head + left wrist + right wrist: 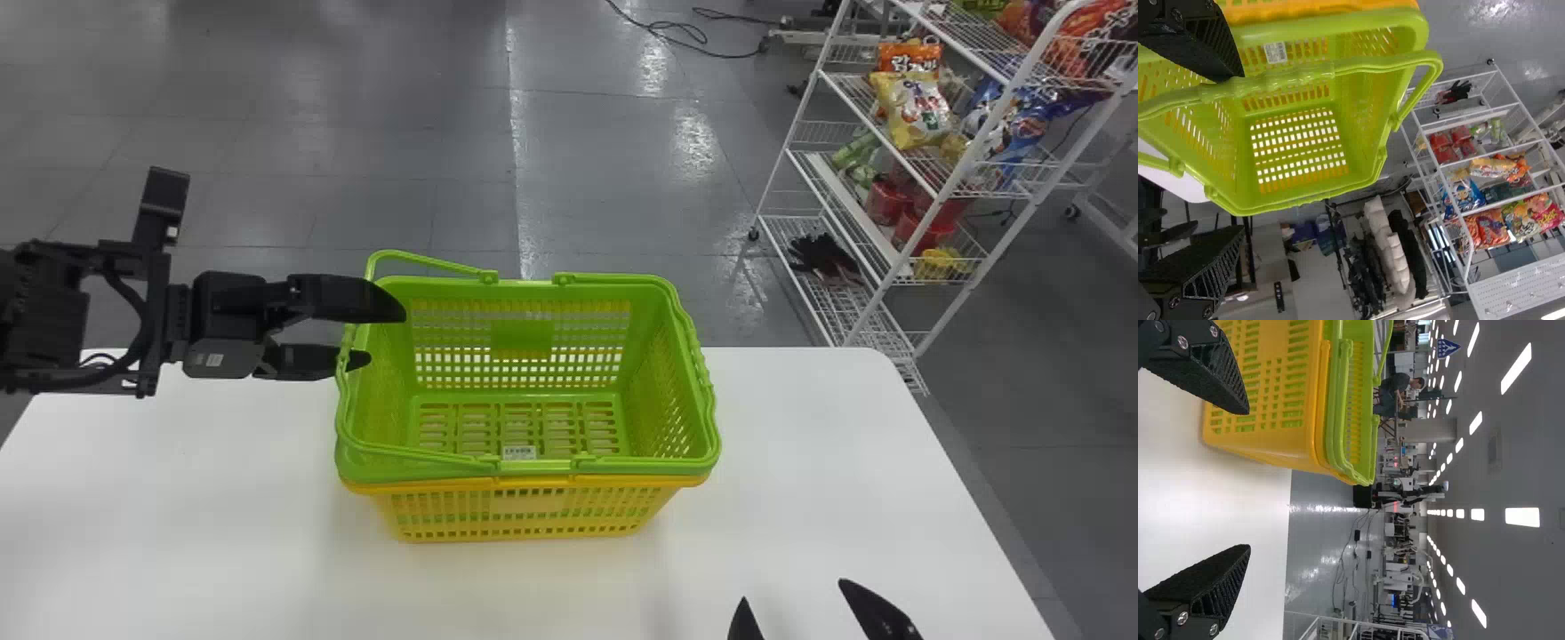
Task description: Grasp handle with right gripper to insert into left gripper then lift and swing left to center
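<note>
The green shopping basket [522,338] is nested in the yellow shopping basket [418,485], and the stack rests on the white table [809,436]. The left gripper [383,333] is positioned at the basket's left side, fingers apart, at the left handle [343,378]; contact with the handle cannot be confirmed. The right gripper [799,594] is located over the table's near right area, fingers apart, clear of both baskets.
</note>
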